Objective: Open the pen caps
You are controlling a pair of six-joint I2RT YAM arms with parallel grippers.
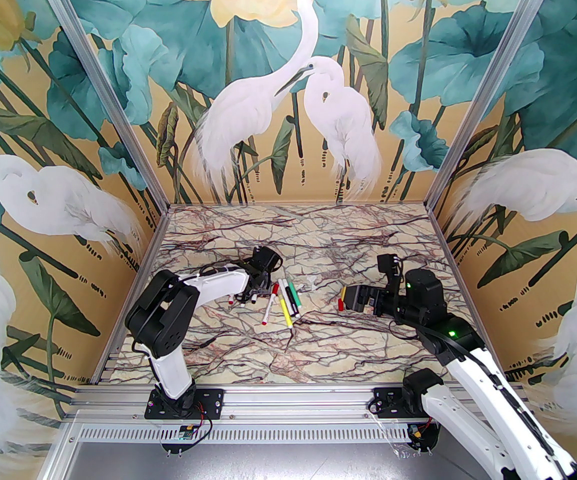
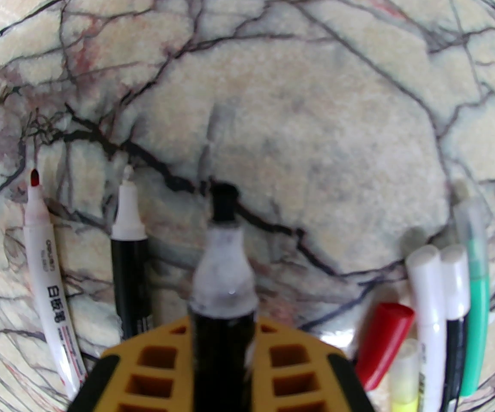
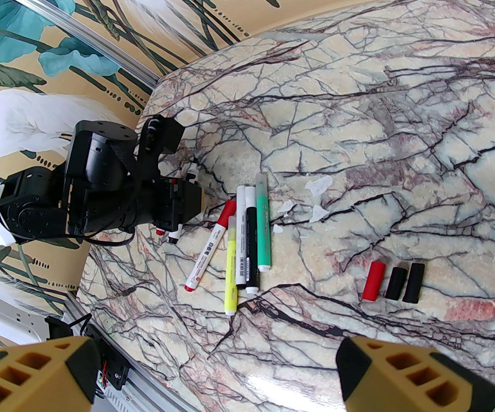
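My left gripper [image 2: 223,346] is shut on a black pen [image 2: 223,268] whose bare black tip points away from the camera, just above the marble. Left of it lie a white pen [image 2: 43,268] with a bare red tip and a black pen [image 2: 129,268] with a bare white tip. To the right lies a row of pens: red-capped [image 3: 211,247], yellow [image 3: 230,268], white [image 3: 241,234], black [image 3: 251,247] and green [image 3: 263,225]. Three loose pen caps, one red [image 3: 374,280] and two black [image 3: 396,283] [image 3: 414,282], lie side by side under my open right gripper [image 3: 213,354].
Small whitish plastic pieces [image 3: 320,185] lie just beyond the row of pens. The left arm [image 1: 208,288] reaches low across the table's left middle; the right arm [image 1: 418,298] hovers at the right. Painted walls [image 1: 288,93] enclose the marble table [image 1: 318,358] on three sides.
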